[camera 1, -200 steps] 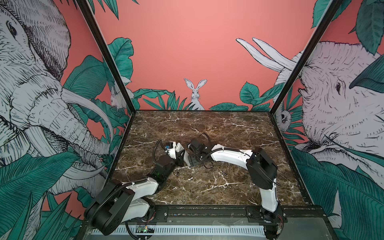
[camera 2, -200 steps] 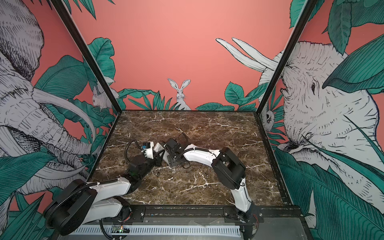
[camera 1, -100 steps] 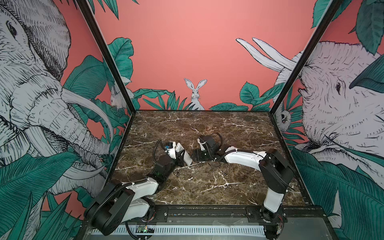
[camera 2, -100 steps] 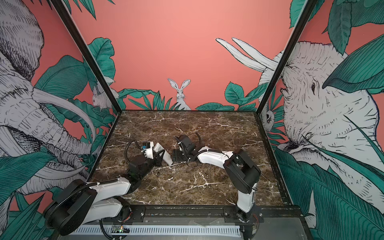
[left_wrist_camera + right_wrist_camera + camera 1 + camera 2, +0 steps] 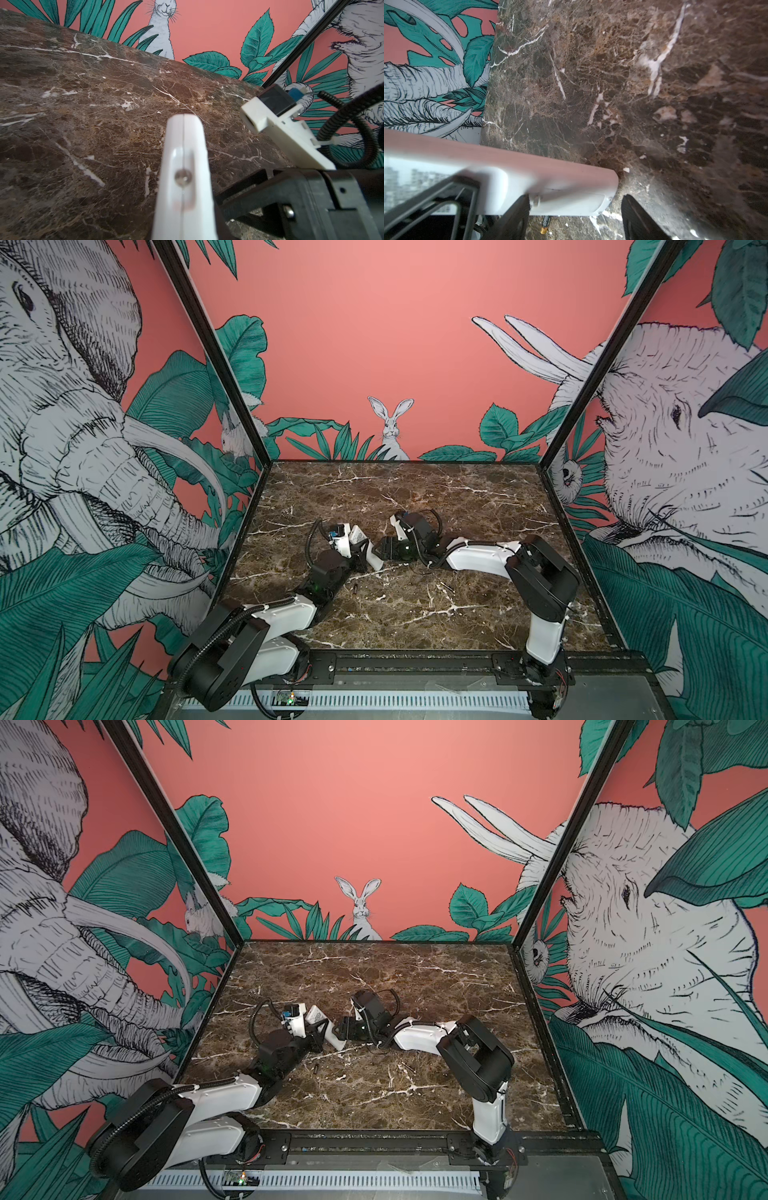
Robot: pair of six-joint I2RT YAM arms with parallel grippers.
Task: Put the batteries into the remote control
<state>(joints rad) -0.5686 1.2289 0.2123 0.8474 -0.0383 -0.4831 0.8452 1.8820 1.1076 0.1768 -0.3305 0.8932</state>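
**Brown veined marble counter (image 5: 478,614), both arms meeting near its middle**

Jungle-mural walls enclose it. The left gripper (image 5: 362,548) is clenched on a slim white rectangular plastic remote control (image 5: 373,561), left of the counter's centre. The right gripper (image 5: 571,220) is spread, with the remote's end between its jaws; contact unclear. A small black, gold-tipped cylindrical battery (image 5: 545,224) lies on the counter below, toward the front edge.

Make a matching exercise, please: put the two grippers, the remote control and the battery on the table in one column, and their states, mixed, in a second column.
Column one:
1. left gripper
2. right gripper
3. remote control
4. battery

Column two:
a. lies on the table
b. jaws apart
c. white bar, tilted
d. shut on the remote control

Pairs: 1-d, 2-b, 3-c, 4-a.
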